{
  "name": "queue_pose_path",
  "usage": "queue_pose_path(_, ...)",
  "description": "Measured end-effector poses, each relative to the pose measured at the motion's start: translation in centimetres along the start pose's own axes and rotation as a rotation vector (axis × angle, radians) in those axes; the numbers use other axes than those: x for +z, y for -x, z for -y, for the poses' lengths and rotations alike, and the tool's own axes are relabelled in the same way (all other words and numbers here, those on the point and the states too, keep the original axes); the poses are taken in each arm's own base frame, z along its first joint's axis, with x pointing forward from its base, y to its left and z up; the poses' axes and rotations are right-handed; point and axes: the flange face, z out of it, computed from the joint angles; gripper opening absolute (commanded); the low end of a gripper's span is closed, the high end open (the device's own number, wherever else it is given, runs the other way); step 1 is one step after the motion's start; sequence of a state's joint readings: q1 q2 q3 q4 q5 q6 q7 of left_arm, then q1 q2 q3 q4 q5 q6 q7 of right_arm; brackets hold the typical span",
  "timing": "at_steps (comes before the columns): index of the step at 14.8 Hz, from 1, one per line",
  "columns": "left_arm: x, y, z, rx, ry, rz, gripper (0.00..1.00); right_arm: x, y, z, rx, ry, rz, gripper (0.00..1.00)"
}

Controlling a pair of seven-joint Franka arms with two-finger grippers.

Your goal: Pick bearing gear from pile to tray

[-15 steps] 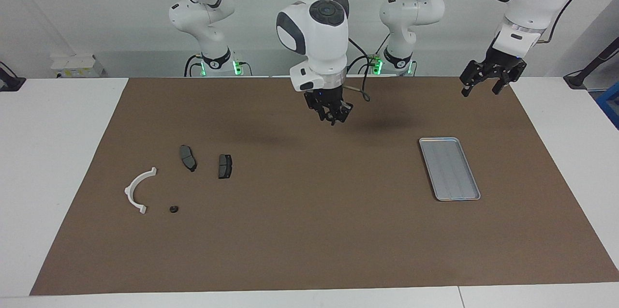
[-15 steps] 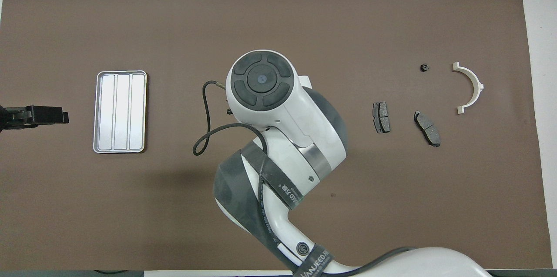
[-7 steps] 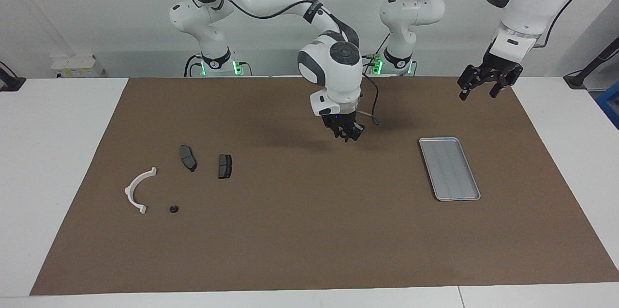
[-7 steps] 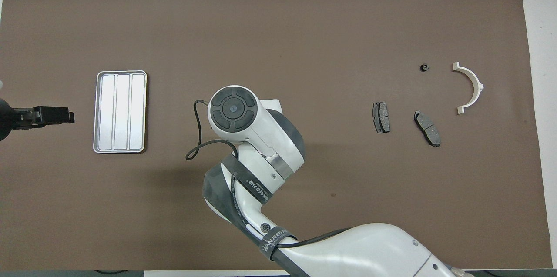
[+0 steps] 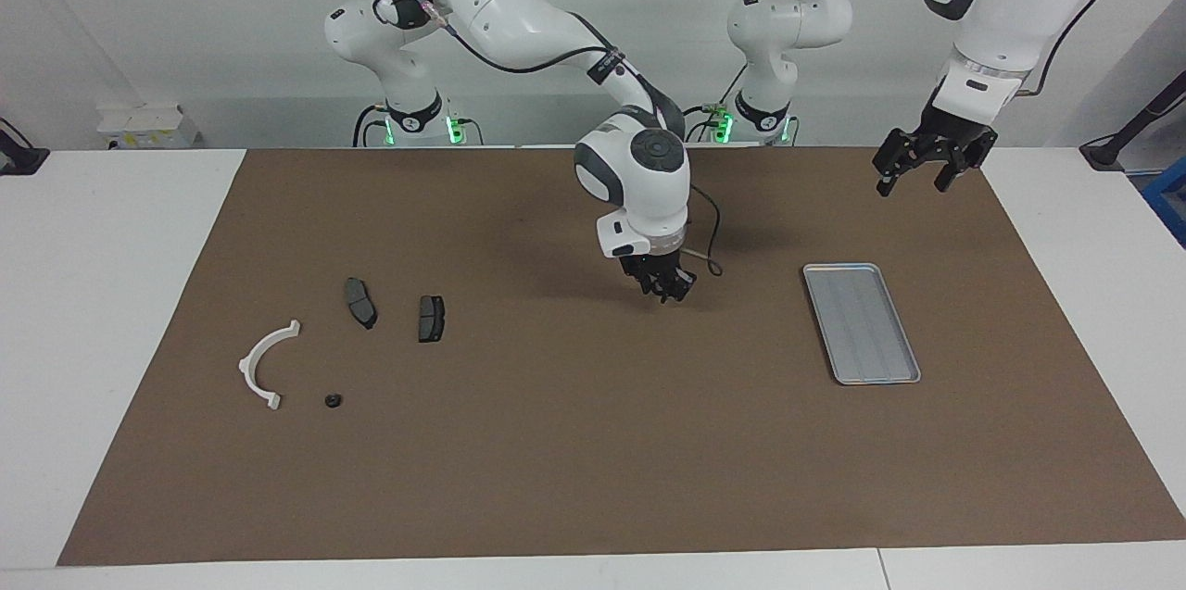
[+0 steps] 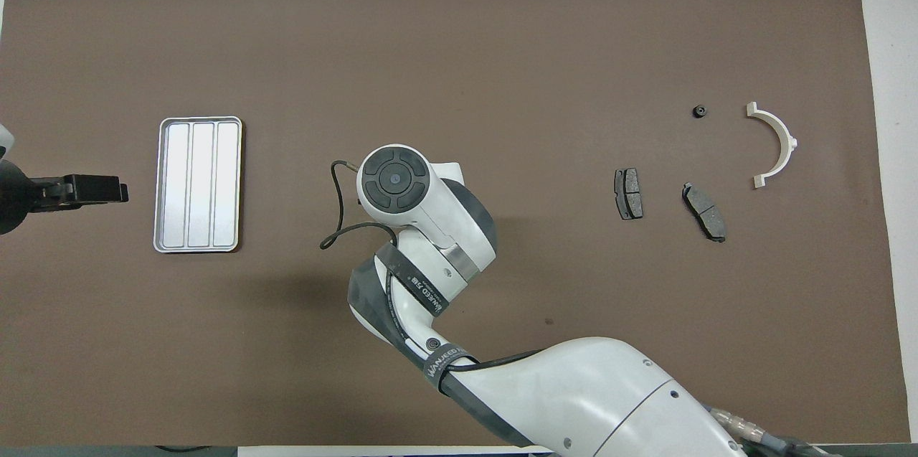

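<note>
The pile lies toward the right arm's end of the table: a white half-ring bracket (image 5: 267, 364) (image 6: 774, 145), two dark grey brake pads (image 5: 360, 302) (image 5: 431, 318) and one tiny black round piece (image 5: 332, 401) (image 6: 698, 111). The silver ribbed tray (image 5: 861, 322) (image 6: 199, 184) lies toward the left arm's end, with nothing in it. My right gripper (image 5: 665, 287) hangs low over the bare mat between pile and tray; in the overhead view its own wrist hides it. My left gripper (image 5: 913, 166) (image 6: 107, 189) is open and empty, raised beside the tray at the mat's edge.
A brown mat (image 5: 574, 479) covers most of the white table. A loose black cable (image 5: 709, 243) loops off the right wrist. The right arm's white body (image 6: 574, 392) spans the mat's edge nearest the robots.
My right gripper has come down and moved from the middle of the mat toward the tray. My left gripper has drifted slightly. The pile and tray have not moved.
</note>
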State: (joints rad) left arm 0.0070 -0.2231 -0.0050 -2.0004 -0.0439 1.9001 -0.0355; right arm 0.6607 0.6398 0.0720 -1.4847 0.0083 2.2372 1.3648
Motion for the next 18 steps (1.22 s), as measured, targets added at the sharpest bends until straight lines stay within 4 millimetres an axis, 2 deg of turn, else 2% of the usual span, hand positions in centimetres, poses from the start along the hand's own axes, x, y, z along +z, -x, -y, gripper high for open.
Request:
queue_pose_path(4,0.3,0.0,-0.1,0.002,0.000,-0.001,1.00,2.3,0.0,-1.1,-0.018,-0.019,-0.029,0.00)
queue_pose_path(5,0.3,0.0,-0.2,0.002,0.000,-0.001,1.00,2.3,0.0,-1.1,-0.019,-0.018,-0.029,0.23)
queue_pose_path(6,0.3,0.0,-0.3,0.000,-0.001,-0.001,1.00,2.2,0.0,-1.1,-0.019,-0.018,-0.029,0.91)
queue_pose_path(7,0.4,0.1,-0.4,-0.001,-0.001,-0.001,1.00,2.2,0.0,-1.1,-0.019,-0.017,-0.029,1.00)
queue_pose_path(9,0.4,0.1,-0.6,-0.002,-0.001,-0.001,1.00,2.0,-0.1,-1.2,-0.018,0.008,-0.025,1.00)
queue_pose_path(11,0.4,0.1,-0.7,-0.004,-0.001,-0.001,1.00,1.0,-0.3,-1.1,-0.014,0.058,-0.017,1.00)
queue_pose_path(13,0.4,0.1,-0.7,-0.005,-0.001,-0.002,1.00,-1.7,-1.8,-0.6,0.005,0.097,-0.016,1.00)
queue_pose_path(14,0.3,0.0,-0.7,-0.004,-0.001,-0.005,1.00,-3.9,-3.6,-0.5,0.023,0.106,-0.019,1.00)
queue_pose_path(16,0.3,0.0,-0.9,-0.004,0.000,-0.012,1.00,-9.5,-8.7,-1.4,-0.017,0.099,-0.026,1.00)
queue_pose_path(18,0.3,-0.1,-1.2,-0.015,0.001,-0.025,1.00,-15.2,-15.4,-5.0,-0.161,0.119,-0.020,1.00)
